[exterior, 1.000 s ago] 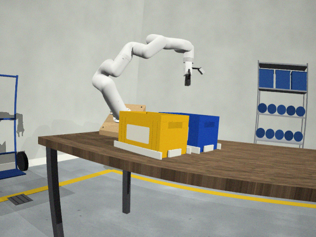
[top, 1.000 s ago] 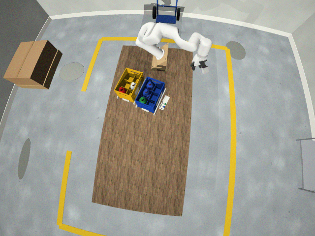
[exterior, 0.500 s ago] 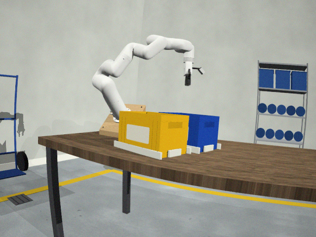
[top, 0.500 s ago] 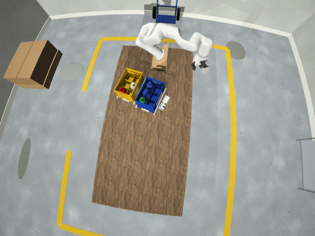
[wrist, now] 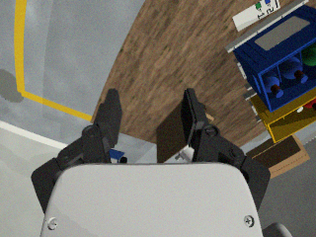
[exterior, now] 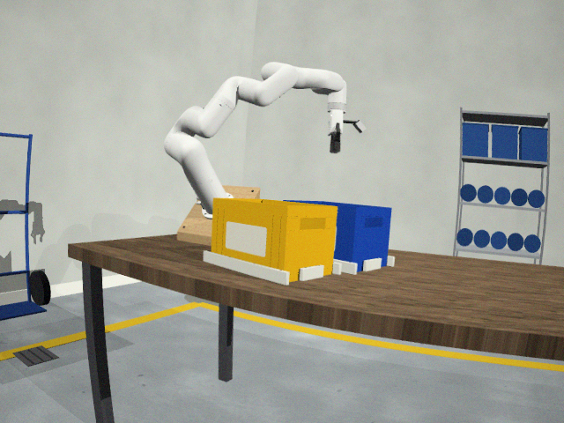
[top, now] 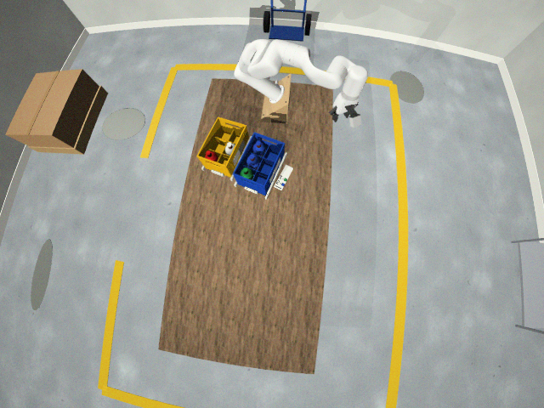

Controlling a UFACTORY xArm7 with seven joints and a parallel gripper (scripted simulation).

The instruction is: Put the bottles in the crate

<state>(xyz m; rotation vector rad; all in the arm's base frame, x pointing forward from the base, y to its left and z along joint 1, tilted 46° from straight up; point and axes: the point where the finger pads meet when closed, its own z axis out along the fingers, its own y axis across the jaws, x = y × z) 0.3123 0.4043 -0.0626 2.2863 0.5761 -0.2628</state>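
The arm [top: 286, 53] [exterior: 196, 168] [wrist: 185, 153] is reaching out from its wooden mount [top: 280, 115] [exterior: 241, 191] [wrist: 170, 130] at one short edge of the tabletop [top: 250, 263] [exterior: 455, 291] [wrist: 148, 64]. Its claw [top: 344, 113] [exterior: 335, 147] [wrist: 151, 100] is hanging high, pointing down, and in the top view is showing just outside a long edge, near the corner at the mount's end. The claw is released, its fingers standing partly apart and grasping nothing.

Both crates are standing level toward that same short edge. The yellow crate [top: 231, 167] [exterior: 312, 246] [wrist: 271, 130] is sitting near the opposite long edge, holding a red bottle [top: 211, 155] [wrist: 311, 105] and a white bottle [top: 229, 148] [wrist: 300, 109] toward its end away from the mount. Beside it, the blue crate [top: 266, 186] [exterior: 371, 243] [wrist: 252, 64] is holding three upright bottles in the row next to the yellow crate: two blue bottles [top: 257, 146] [wrist: 273, 86], then a green bottle [top: 246, 173] [wrist: 311, 55] farthest from the mount.

The pick list [top: 286, 172] [wrist: 247, 20] is lying beside the blue crate, on the side facing the claw's long edge, and is showing green with a 1 and blue with a 2. White strips [top: 275, 175] [exterior: 246, 268] [wrist: 262, 30] are lining the crates' feet.
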